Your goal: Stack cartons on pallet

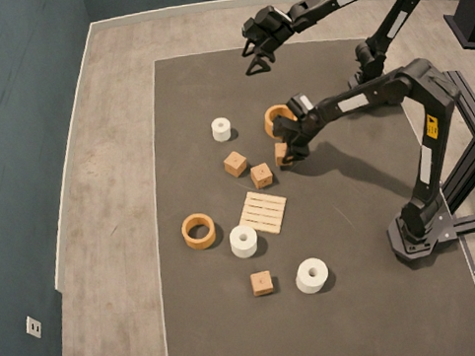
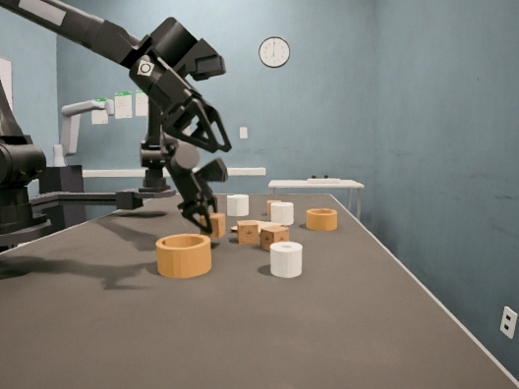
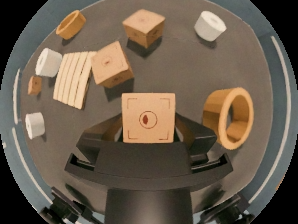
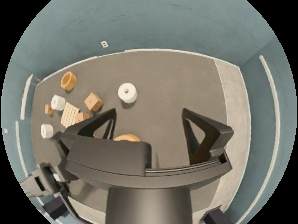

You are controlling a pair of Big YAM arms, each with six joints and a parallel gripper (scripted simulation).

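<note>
My left gripper point(image 1: 288, 158) point(image 2: 211, 222) point(image 3: 148, 112) is shut on a carton point(image 1: 281, 152) point(image 2: 216, 224) point(image 3: 148, 102), held slightly above the table; its facing side shows a ringed dark mark. A second carton point(image 1: 261, 175) point(image 2: 248, 232) point(image 3: 112, 64) stands by the pallet point(image 1: 263, 212) point(image 3: 75, 80) point(image 4: 70, 115). A third carton point(image 1: 236, 163) point(image 2: 274, 238) point(image 3: 144, 27) point(image 4: 93, 102) stands beside it. A fourth carton point(image 1: 262, 283) point(image 3: 34, 85) stands beyond the pallet. The pallet bears no carton. No printed number is readable. My right gripper point(image 1: 247, 65) point(image 2: 221, 148) point(image 4: 149, 111) is open, empty and high above the table.
An orange ring point(image 1: 269, 123) point(image 2: 184, 262) stands close to the left gripper; another orange ring point(image 1: 200, 242) point(image 2: 321, 221) lies beyond the pallet. One white roll point(image 1: 243, 249) is right against the pallet's corner; others point(image 1: 221, 132) point(image 1: 312, 282) stand farther off.
</note>
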